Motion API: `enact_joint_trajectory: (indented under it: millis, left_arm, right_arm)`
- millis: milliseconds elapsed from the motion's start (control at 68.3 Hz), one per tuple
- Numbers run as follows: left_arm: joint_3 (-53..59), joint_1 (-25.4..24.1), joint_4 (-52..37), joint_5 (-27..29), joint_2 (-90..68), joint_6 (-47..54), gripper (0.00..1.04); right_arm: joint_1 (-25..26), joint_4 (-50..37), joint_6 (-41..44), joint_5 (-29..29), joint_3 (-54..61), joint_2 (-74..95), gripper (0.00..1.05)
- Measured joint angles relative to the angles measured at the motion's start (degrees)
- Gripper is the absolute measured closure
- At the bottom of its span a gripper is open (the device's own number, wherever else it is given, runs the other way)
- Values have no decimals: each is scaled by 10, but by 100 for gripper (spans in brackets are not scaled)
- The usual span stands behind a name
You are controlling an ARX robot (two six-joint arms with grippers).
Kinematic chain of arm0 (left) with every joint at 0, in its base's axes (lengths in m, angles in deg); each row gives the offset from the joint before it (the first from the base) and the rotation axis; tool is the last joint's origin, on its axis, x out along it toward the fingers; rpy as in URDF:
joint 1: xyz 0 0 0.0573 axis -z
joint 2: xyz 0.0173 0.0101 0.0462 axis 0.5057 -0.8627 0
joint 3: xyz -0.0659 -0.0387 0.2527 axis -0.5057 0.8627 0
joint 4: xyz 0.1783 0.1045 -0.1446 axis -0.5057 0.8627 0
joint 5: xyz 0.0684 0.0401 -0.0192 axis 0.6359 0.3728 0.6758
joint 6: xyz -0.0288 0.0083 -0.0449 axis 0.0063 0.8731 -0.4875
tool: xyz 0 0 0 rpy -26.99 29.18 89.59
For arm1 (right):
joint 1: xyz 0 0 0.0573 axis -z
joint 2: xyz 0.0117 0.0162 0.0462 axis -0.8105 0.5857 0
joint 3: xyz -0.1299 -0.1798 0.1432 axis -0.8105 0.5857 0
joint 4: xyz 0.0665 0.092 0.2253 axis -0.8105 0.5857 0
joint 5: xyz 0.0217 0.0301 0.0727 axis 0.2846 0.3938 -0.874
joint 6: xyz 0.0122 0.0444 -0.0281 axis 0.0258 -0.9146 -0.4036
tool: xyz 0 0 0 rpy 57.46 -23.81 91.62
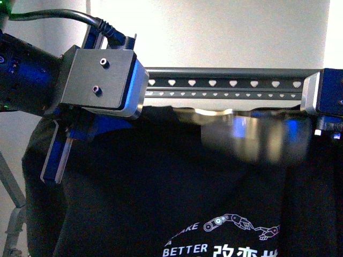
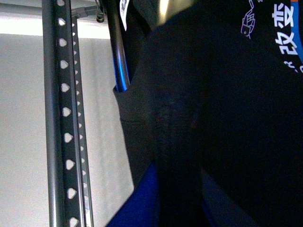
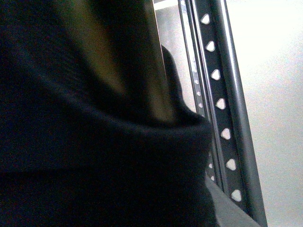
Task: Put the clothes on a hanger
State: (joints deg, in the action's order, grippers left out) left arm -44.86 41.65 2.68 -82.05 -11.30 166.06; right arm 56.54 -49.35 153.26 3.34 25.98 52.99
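The clothes, a black top with white robot arms and "MAKE A BETTER" on the chest, hang spread between my two grippers just in front of the hanger. The hanger's grey rails with heart-shaped holes run across behind its top edge. My left gripper is shut on the top's upper left corner. My right gripper is shut on the upper right corner at the frame's edge. In the left wrist view, cloth fills the gap between the blue fingers, beside the rail. In the right wrist view, cloth hides the fingers, next to the rail.
A blurred shiny metal piece lies along the garment's top edge; a brassy strip shows in the right wrist view. A grey rack leg stands at the far left. A white wall is behind the rack.
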Motion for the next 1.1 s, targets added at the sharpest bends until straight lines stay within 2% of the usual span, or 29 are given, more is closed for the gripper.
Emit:
enact_joint_trajectory:
  millis: [59,337,454,527,586,673,732,776,805,864,952,1098]
  left_arm:
    - [-4,0,-1,0,0,0,75]
    - [-6,0,-2,-2,1,1,40]
    - [-6,0,-2,-2,1,1,22]
    - [-6,0,-2,-2,1,1,6]
    - [-5,0,-7,3,1,-3,6]
    - [46,0,-187,97,1,-214,6]
    - [63,-8,-333,185,-3,-496,7]
    - [60,-19,-388,248,-3,-667,7]
    - [57,-25,-401,273,-3,-714,7]
    - [43,-43,-407,346,-3,-874,7]
    - [24,-69,-376,420,-3,-1018,7]
    - [15,-101,-334,453,-10,-1131,7]
  right_arm:
    - [3,3,-7,0,0,0,100]
    - [16,56,-77,-1,0,-6,102]
    - [21,111,-115,10,0,-15,102]
    - [26,169,-153,13,0,-21,102]
    - [29,194,-174,13,0,-24,102]
    - [35,223,-214,13,0,-28,102]
    - [41,239,-261,13,0,-38,102]
    - [46,251,-293,14,0,-45,102]
    - [48,255,-306,15,0,-47,102]
    - [54,264,-342,20,0,-51,102]
    - [63,276,-386,22,-1,-54,102]
    - [74,316,-458,37,-24,-50,102]
